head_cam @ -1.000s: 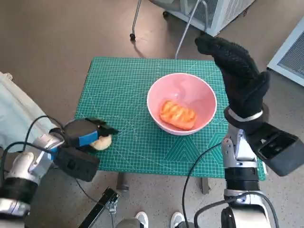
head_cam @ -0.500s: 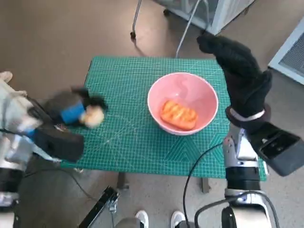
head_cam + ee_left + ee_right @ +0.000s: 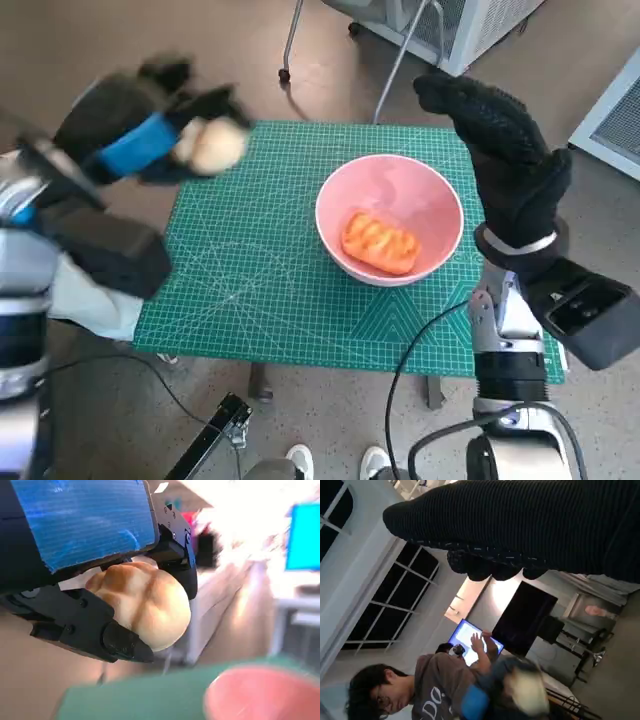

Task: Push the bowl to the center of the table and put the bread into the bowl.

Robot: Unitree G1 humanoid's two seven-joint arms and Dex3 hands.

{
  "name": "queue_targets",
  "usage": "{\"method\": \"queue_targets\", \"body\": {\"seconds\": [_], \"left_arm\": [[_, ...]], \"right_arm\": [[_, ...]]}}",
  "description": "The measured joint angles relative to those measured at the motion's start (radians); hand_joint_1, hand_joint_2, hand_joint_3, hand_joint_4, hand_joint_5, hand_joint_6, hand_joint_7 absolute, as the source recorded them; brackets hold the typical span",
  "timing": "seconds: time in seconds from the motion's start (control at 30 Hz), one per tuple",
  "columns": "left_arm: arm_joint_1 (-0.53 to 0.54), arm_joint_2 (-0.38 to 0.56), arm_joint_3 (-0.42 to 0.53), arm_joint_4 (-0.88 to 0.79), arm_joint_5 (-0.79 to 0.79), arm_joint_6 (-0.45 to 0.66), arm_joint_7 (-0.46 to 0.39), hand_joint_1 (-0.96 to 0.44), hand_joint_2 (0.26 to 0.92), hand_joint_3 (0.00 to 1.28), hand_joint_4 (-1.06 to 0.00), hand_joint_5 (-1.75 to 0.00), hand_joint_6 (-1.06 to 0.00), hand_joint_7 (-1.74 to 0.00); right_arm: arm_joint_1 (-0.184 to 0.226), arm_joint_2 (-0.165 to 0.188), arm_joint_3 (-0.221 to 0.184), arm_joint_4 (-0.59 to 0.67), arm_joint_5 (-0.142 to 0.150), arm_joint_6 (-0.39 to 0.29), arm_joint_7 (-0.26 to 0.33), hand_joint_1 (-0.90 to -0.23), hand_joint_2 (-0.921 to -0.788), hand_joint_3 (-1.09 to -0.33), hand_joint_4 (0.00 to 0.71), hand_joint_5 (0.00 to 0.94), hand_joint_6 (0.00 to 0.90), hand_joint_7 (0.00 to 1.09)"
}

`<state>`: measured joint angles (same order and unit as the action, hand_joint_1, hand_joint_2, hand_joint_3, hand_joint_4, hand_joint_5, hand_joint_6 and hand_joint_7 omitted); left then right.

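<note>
My left hand (image 3: 150, 135) is raised high over the table's far left corner and grips a pale round bread roll (image 3: 212, 146); the left wrist view shows the roll (image 3: 145, 602) held between its black fingers (image 3: 115, 640). The pink bowl (image 3: 440, 205) stands right of the table's middle, with an orange-glazed bread (image 3: 378, 241) lying inside it. The bowl's rim (image 3: 260, 692) shows blurred in the left wrist view. My gloved right hand (image 3: 505, 150) hovers upright at the bowl's right side, fingers spread, holding nothing.
A green cutting mat (image 3: 250, 270) covers the table. Chair legs (image 3: 290, 45) and a white unit (image 3: 470, 25) stand on the floor beyond the far edge. Cables (image 3: 410, 350) hang off the near edge. A person (image 3: 410, 690) is seen in the right wrist view.
My left hand has lifted the roll from the mat's near left edge and swung it up and away toward the far left corner. The right hand and bowl stayed put.
</note>
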<state>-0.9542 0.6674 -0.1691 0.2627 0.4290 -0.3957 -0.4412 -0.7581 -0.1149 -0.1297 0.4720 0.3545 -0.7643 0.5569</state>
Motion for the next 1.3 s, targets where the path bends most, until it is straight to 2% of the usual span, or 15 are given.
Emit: {"method": "queue_targets", "body": {"seconds": [0.13,0.33,0.4,0.43,0.47,0.5,0.53,0.57,0.67,0.83,1.03,1.3], "left_arm": [[-0.053,-0.080,-0.055,0.040,0.012,-0.005,0.006,0.00,0.920,0.12,-0.55,-1.24,-0.65,-1.22],[-0.108,-0.206,-0.134,0.212,0.039,-0.040,0.040,0.00,0.921,0.14,-0.53,-1.31,-0.61,-1.21],[-0.112,-0.244,-0.161,0.266,0.045,-0.033,0.036,0.00,0.921,0.22,-0.50,-1.36,-0.48,-1.32],[-0.113,-0.261,-0.176,0.287,0.048,-0.022,0.027,-0.02,0.897,0.23,-0.36,-1.08,-0.34,-1.14],[-0.113,-0.278,-0.190,0.310,0.050,0.001,0.010,-0.03,0.891,0.22,-0.32,-0.82,-0.28,-0.98],[-0.113,-0.295,-0.207,0.327,0.052,0.026,-0.013,-0.03,0.880,0.20,-0.26,-0.68,-0.22,-0.89],[-0.113,-0.306,-0.218,0.340,0.061,0.054,-0.035,-0.04,0.868,0.18,-0.17,-0.46,-0.14,-0.77],[-0.113,-0.319,-0.235,0.354,0.072,0.087,-0.063,-0.04,0.853,0.15,-0.11,-0.32,-0.09,-0.66],[-0.113,-0.343,-0.271,0.383,0.091,0.168,-0.126,-0.08,0.830,0.12,-0.04,-0.14,-0.03,-0.53],[-0.113,-0.362,-0.281,0.394,0.101,0.212,-0.135,-0.16,0.822,0.09,-0.01,-0.06,0.00,-0.47],[-0.113,-0.366,-0.278,0.426,0.102,0.157,-0.054,-0.21,0.825,0.07,-0.01,-0.04,0.00,-0.49],[-0.092,-0.366,-0.238,0.432,0.042,0.131,-0.043,-0.22,0.839,0.04,-0.06,-0.04,-0.05,-0.56]], "right_arm": [[-0.002,0.003,0.002,0.002,0.001,0.000,0.004,-0.668,-0.921,-0.760,0.314,0.007,-0.001,0.89],[-0.004,0.005,0.005,0.002,0.003,0.004,0.009,-0.675,-0.921,-0.752,0.322,0.012,-0.001,0.88],[-0.004,0.005,0.006,0.001,0.003,0.007,0.009,-0.677,-0.921,-0.750,0.323,0.012,-0.001,0.88],[-0.004,0.004,0.006,0.000,0.003,0.009,0.009,-0.679,-0.921,-0.749,0.324,0.013,-0.001,0.88],[-0.003,0.004,0.006,-0.001,0.003,0.011,0.009,-0.679,-0.921,-0.748,0.324,0.013,-0.001,0.88],[-0.003,0.004,0.007,-0.001,0.003,0.012,0.009,-0.680,-0.921,-0.747,0.324,0.013,-0.001,0.88],[-0.003,0.004,0.007,-0.002,0.003,0.012,0.009,-0.680,-0.921,-0.746,0.325,0.013,-0.001,0.88],[-0.003,0.004,0.007,-0.002,0.003,0.013,0.009,-0.680,-0.921,-0.745,0.325,0.014,-0.001,0.88],[-0.003,0.002,0.006,-0.003,0.003,0.013,0.009,-0.676,-0.921,-0.742,0.326,0.014,-0.001,0.88],[0.002,0.000,0.005,-0.006,0.002,0.013,0.008,-0.669,-0.921,-0.740,0.319,0.011,-0.001,0.87],[0.005,0.000,0.002,-0.010,-0.001,0.013,0.007,-0.663,-0.921,-0.740,0.316,0.010,-0.001,0.87],[0.007,0.000,-0.005,-0.010,-0.004,0.013,0.002,-0.666,-0.921,-0.735,0.317,0.010,-0.001,0.87]]}}
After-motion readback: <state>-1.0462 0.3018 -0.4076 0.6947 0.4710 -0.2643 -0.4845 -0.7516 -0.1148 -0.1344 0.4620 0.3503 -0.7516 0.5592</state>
